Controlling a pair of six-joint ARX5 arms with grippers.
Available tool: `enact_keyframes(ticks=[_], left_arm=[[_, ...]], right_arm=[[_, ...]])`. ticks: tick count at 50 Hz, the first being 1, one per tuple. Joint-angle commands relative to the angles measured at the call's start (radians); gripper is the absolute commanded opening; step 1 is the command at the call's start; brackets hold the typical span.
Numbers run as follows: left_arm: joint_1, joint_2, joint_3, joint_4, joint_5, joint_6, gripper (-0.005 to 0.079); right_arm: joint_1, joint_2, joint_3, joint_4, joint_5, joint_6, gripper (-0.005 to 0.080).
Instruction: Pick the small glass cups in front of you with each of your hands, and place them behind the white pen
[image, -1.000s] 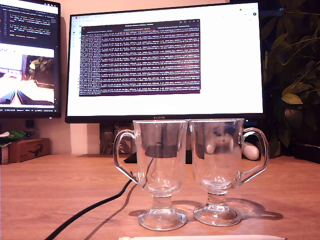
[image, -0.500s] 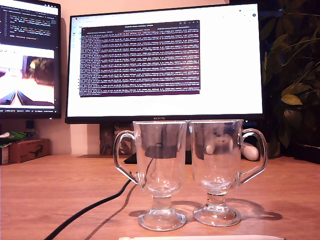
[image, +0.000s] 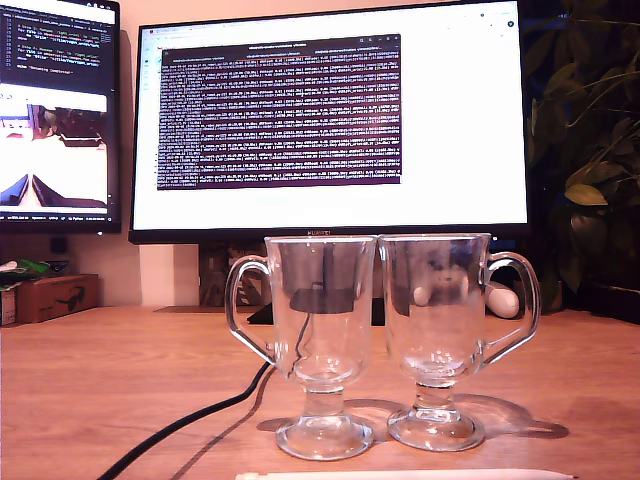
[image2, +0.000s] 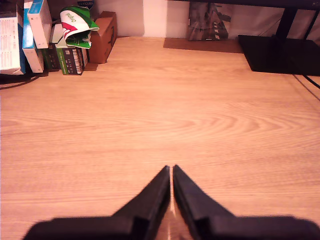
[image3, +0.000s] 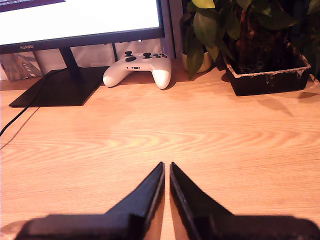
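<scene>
both glass cups (image: 322, 350) (image: 440, 335) stand side by side at lower centre of the exterior view, unmoved from a second ago, behind the white pen (image: 400, 475). my first gripper (image2: 171, 172) and second gripper (image3: 166, 169) are pressed together, empty; placement looks done.

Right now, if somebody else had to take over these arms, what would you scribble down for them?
My first pincer: shut, empty, over bare wooden desk.
My second pincer: shut, empty, facing the white game controller.
Two clear glass footed mugs stand upright side by side, handles outward, beyond the thin white pen at the exterior view's bottom edge.
Done: nothing gripped.
Left: check whether that placement already counts.
</scene>
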Motion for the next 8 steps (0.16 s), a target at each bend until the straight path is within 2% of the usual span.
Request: enact_keyframes(ticks=[1, 8], left_arm=[[-0.003, -0.002, -0.029, -0.018, 0.002, -0.005, -0.0018], [-0.003, -0.002, -0.029, -0.018, 0.002, -0.005, -0.0018]], right_arm=[[0.005, -0.006, -0.013, 0.010, 0.000, 0.003, -0.0008], [0.005, -0.006, -0.013, 0.010, 0.000, 0.003, -0.0008]])
